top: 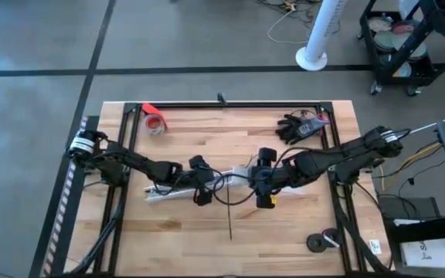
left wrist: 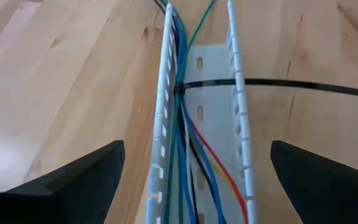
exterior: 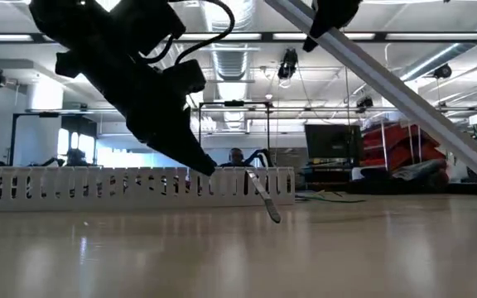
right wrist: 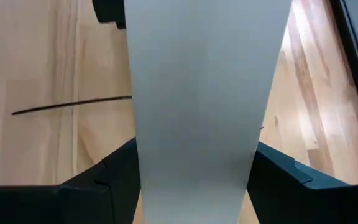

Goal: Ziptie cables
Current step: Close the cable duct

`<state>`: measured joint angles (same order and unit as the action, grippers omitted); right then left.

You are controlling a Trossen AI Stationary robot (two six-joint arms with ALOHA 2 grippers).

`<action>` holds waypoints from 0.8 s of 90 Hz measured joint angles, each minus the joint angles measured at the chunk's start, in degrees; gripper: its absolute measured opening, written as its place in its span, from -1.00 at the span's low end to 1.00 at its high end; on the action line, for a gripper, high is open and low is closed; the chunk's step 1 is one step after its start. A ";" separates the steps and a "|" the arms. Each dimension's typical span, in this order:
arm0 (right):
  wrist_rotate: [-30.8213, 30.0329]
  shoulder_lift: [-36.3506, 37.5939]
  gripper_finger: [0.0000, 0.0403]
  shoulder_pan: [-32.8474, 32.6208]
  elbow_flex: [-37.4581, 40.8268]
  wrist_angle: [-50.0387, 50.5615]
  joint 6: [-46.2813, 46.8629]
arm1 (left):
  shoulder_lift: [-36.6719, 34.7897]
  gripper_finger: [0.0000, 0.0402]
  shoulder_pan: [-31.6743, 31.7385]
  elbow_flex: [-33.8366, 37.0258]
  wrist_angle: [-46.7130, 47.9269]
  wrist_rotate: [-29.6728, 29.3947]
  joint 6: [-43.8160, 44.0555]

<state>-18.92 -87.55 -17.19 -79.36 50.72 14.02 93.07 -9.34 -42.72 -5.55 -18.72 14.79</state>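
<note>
A long white slotted strip (top: 184, 185) lies across the middle of the table. The cables (left wrist: 182, 143), blue, green, red, yellow and black, run along inside its channel. A black ziptie (left wrist: 180, 88) circles the cables, and its tail (left wrist: 303, 84) sticks out sideways over the wood. My left gripper (left wrist: 197, 168) is open above the strip, one finger well clear on each side. My right gripper (right wrist: 196, 171) is shut on a separate smooth white cover, above the table. My right gripper holds the white cover's smooth flat face (right wrist: 197, 124) between its two fingers (right wrist: 120, 171), one finger against each long edge. The fingers lie along the cover. The cover fills the gap and runs on ahead over the table.
The black ziptie's tail runs toward the front of the table. At the back stand a red tape roll (top: 154, 120) on the left and a black glove-like bundle (top: 296, 127) on the right. Dark discs (top: 321, 241) sit at the front right.
</note>
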 joint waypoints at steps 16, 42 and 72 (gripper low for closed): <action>0.02 0.00 0.07 0.11 1.99 -0.04 0.46 | 3.65 0.94 0.30 0.15 -1.16 1.77 0.41; 5.66 -0.56 0.07 1.73 4.68 -0.13 -0.43 | 9.40 0.93 -0.02 0.05 -6.12 3.73 1.13; 13.93 -7.83 0.07 2.23 4.81 0.53 -2.60 | 9.17 0.22 -2.67 0.05 -5.94 5.09 0.68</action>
<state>-4.99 -95.37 -14.96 -74.54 51.25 11.42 102.24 -12.01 -42.68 -11.48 -13.63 15.47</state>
